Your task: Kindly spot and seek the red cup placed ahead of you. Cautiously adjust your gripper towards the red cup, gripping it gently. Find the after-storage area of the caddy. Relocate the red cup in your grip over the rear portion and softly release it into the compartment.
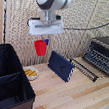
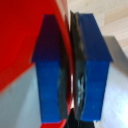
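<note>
Red cup (image 1: pixel 40 47), a small plain bright red plastic one, hangs in the air above the light wooden table (image 1: pixel 73 97), its wall pinched between the two blue-tipped fingers (image 2: pixel 92 70) of the white block gripper (image 1: pixel 43 40), which are drawn nearly together on it. It is held between the large black fabric caddy (image 1: pixel 6 78) and the dark blue flat rectangular case (image 1: pixel 61 66), above a small round dish with yellow contents (image 1: pixel 30 73). The wrist view is blurred, and the caddy is cut off at the exterior view's edge

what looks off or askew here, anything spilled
Nothing spilled. The blue case stands tilted on edge on the table instead of lying flat. The hand holds the red cup by its rim in mid-air, roughly upright, not yet over the caddy.
</note>
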